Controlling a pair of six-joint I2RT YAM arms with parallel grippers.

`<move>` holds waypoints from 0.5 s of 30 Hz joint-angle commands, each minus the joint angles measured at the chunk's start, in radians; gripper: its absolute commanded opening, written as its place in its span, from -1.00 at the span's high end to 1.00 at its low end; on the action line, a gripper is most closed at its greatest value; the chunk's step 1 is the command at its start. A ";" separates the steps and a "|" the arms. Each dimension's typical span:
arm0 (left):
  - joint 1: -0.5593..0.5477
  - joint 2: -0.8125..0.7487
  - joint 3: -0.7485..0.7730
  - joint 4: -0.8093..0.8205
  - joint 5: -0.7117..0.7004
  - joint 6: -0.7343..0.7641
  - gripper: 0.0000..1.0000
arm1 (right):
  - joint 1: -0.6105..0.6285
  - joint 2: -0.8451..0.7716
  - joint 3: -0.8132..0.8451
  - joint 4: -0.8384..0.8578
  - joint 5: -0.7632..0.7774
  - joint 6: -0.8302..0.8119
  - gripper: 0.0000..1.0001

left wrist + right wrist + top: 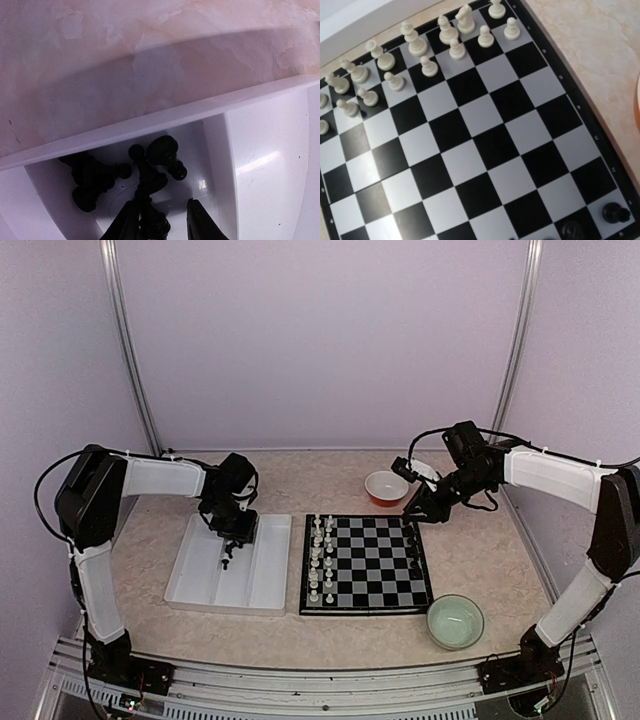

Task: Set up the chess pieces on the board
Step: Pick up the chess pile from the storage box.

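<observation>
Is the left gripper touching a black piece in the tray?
Touching. In the left wrist view the left gripper has a black piece between its fingers, one finger against its base, inside the white tray.

a marbled bench [480, 550] carries the board [366, 565], a white tray [200, 585], a red bowl [386, 487] and a green bowl [456, 621]

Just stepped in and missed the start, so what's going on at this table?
Two robot arms are setting up a chess game. The white pieces already stand in two columns along the left side of the board. The left claw is down in the white tray, its fingers around one of the black pieces lying there. The right claw hovers over the board's far right corner, where a few black pieces stand. Whether it holds one isn't visible.
</observation>
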 commanded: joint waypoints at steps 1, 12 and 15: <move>-0.016 0.016 -0.019 -0.036 0.013 -0.025 0.34 | -0.005 -0.002 -0.002 0.006 -0.011 0.000 0.50; -0.014 0.092 0.056 -0.064 -0.025 -0.055 0.40 | -0.003 -0.015 -0.009 0.005 -0.005 0.000 0.50; -0.014 0.117 0.075 -0.069 -0.007 -0.062 0.51 | -0.003 -0.019 -0.012 0.005 -0.003 0.000 0.50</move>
